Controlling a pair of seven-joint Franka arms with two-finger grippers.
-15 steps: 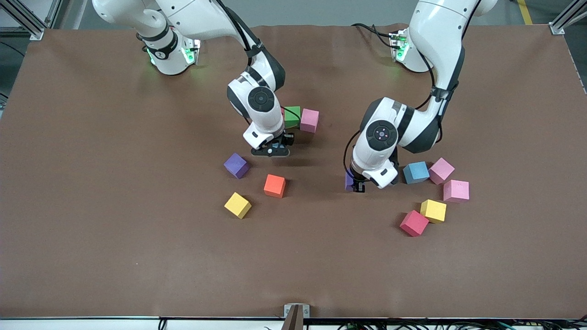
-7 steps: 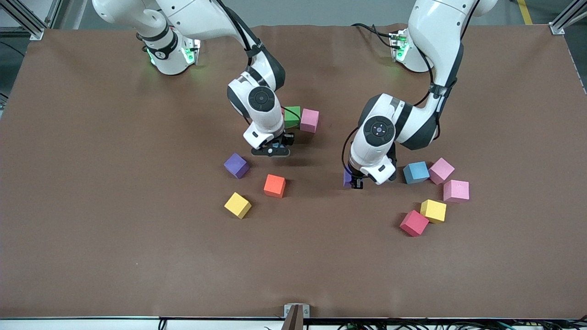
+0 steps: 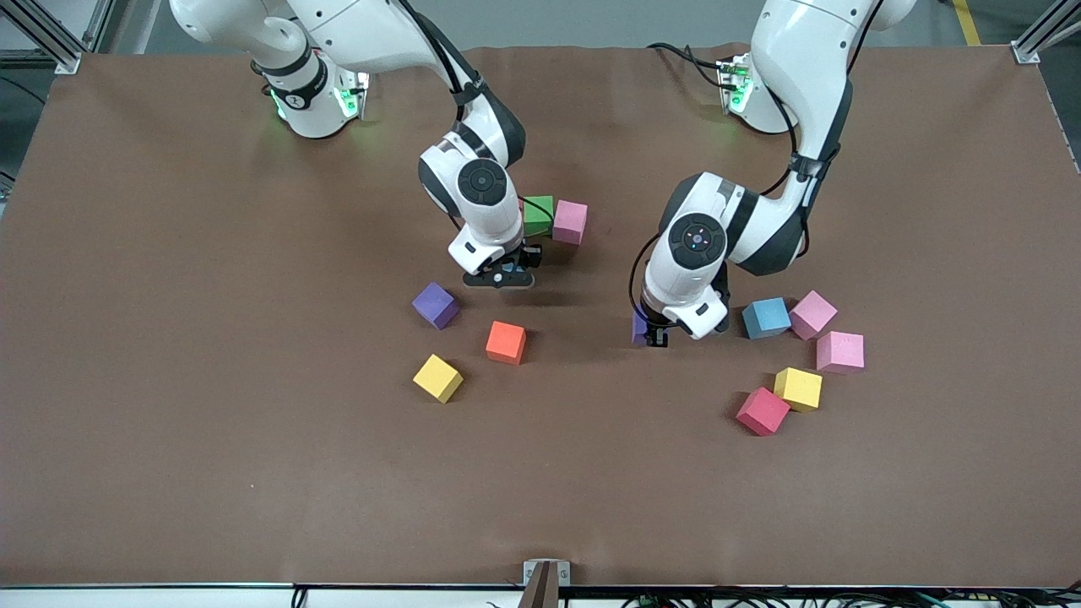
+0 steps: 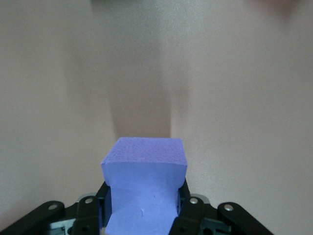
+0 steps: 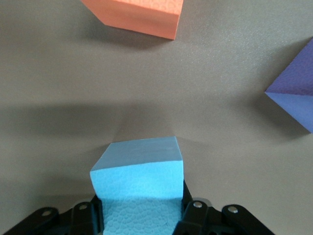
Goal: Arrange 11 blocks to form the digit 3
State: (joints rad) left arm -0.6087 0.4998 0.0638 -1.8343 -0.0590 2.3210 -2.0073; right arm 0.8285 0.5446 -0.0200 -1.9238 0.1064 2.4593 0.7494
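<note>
Peeking from under your left gripper (image 3: 657,336), its clamped purple block (image 4: 145,182) is mostly hidden; your right gripper (image 3: 504,277) pinches a blue block (image 5: 138,188) above the brown table (image 3: 169,338).

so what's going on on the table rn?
Both arms hold a block. The left gripper is shut on a purple block; the right gripper is shut on a light blue block, just beside the green block and pink block. Other blocks lie scattered; no digit formed yet.
</note>
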